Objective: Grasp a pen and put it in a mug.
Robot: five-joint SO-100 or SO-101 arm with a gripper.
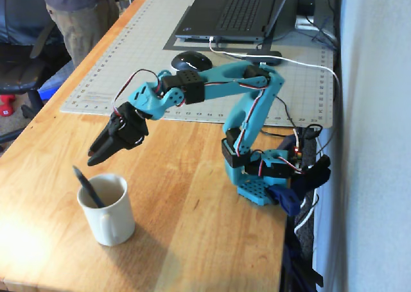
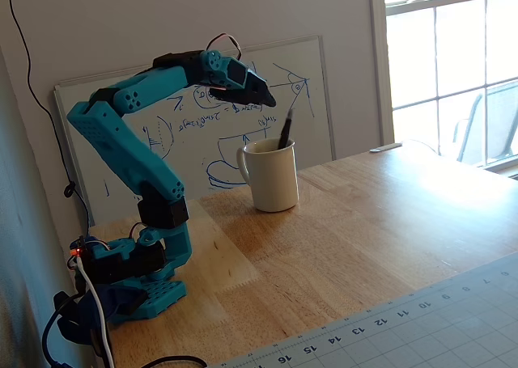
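A pale wall and a bright window (image 2: 449,69) close the room in a fixed view, with a scribbled whiteboard (image 2: 316,101) leaning behind the counter (image 2: 380,230), a long slab of light wood. A gridded cutting mat (image 1: 122,61) covers its far part, carrying a laptop (image 1: 237,9) and a black mouse (image 1: 191,61). The teal arm (image 1: 247,112) stands at the counter's edge. The white mug (image 1: 112,218) sits on bare wood, the pen (image 1: 87,188) leaning inside it, one end poking above the rim. The hand (image 1: 96,156) hangs just above the mug, its fingers slightly apart, holding nothing
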